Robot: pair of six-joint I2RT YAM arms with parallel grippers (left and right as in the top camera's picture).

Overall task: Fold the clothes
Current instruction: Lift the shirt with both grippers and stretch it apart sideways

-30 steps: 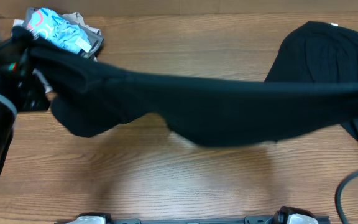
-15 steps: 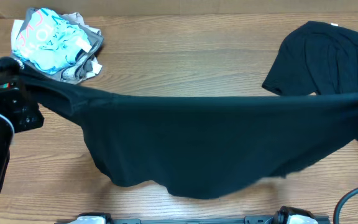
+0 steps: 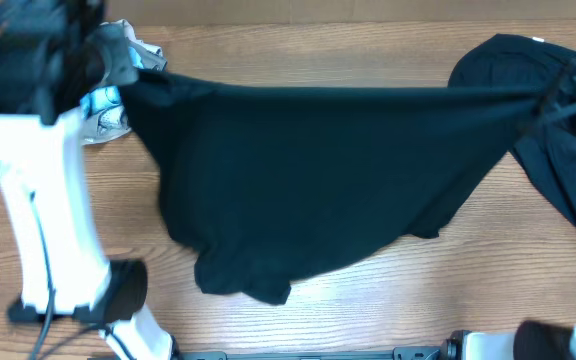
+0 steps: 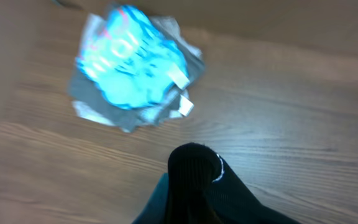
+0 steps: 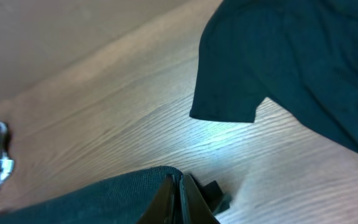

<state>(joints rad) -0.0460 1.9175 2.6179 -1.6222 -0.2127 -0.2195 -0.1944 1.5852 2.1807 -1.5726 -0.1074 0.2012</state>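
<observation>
The black shirt (image 3: pixel 308 180) hangs stretched between the two claws. Its top edge runs straight across the upper part of the overhead frame, from the left gripper (image 3: pixel 120 62) at upper left to the right gripper (image 3: pixel 553 95) at upper right. Both claws are clamped together on that edge. In the right wrist view the dark fingers (image 5: pixel 188 198) meet on a fold of the cloth at bottom centre.

In the left wrist view a hump of black cloth at the bottom covers the fingers, so the pinch itself cannot be seen. The left arm (image 3: pixel 43 210) is blurred in the overhead view and hides most of the light-blue, grey and beige bundle (image 4: pixel 132 81), which lies on the table (image 3: pixel 388 300) at upper left. A second shirt (image 3: pixel 498 60) lies at upper right, partly hidden behind the stretched one and cut off by the frame edge.

The held shirt's long axis runs left to right – its body sags toward the lower left, the lowest folds bunched near bottom centre-left.
</observation>
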